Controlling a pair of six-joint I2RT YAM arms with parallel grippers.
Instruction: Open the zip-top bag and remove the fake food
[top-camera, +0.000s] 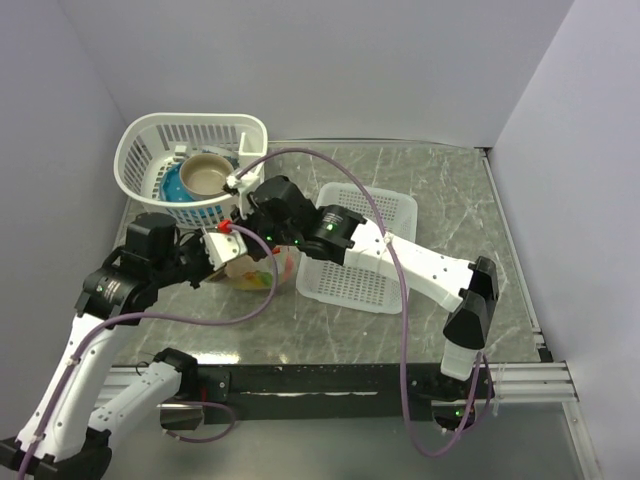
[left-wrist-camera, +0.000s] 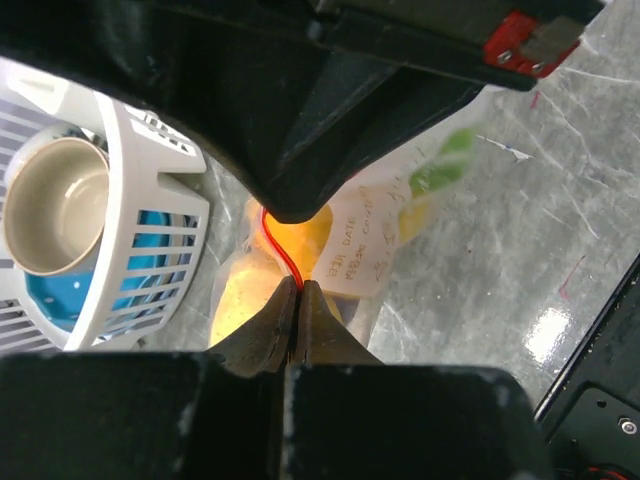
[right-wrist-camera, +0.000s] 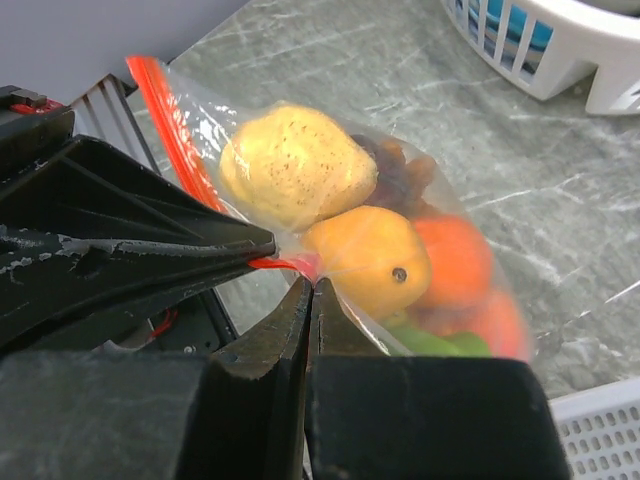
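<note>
The zip-top bag (top-camera: 262, 272) sits between both arms, just in front of the round basket, toward its right end. In the right wrist view its clear plastic holds the fake food: a yellow piece (right-wrist-camera: 295, 165), an orange piece (right-wrist-camera: 370, 260), red-orange and green pieces below, and a dark piece behind. My left gripper (left-wrist-camera: 298, 285) is shut on the orange-red zip strip (left-wrist-camera: 278, 245). My right gripper (right-wrist-camera: 313, 282) is shut on the same top edge from the opposite side, its tips almost touching the left fingers (right-wrist-camera: 180, 240). From above, the left gripper (top-camera: 232, 252) and right gripper (top-camera: 250, 240) meet over the bag.
A round white basket (top-camera: 150, 150) at the back left holds a tan bowl (top-camera: 205, 175) and a blue dish (top-camera: 175, 190), close to the bag. A flat white mesh tray (top-camera: 385, 205) lies to the right under the right arm.
</note>
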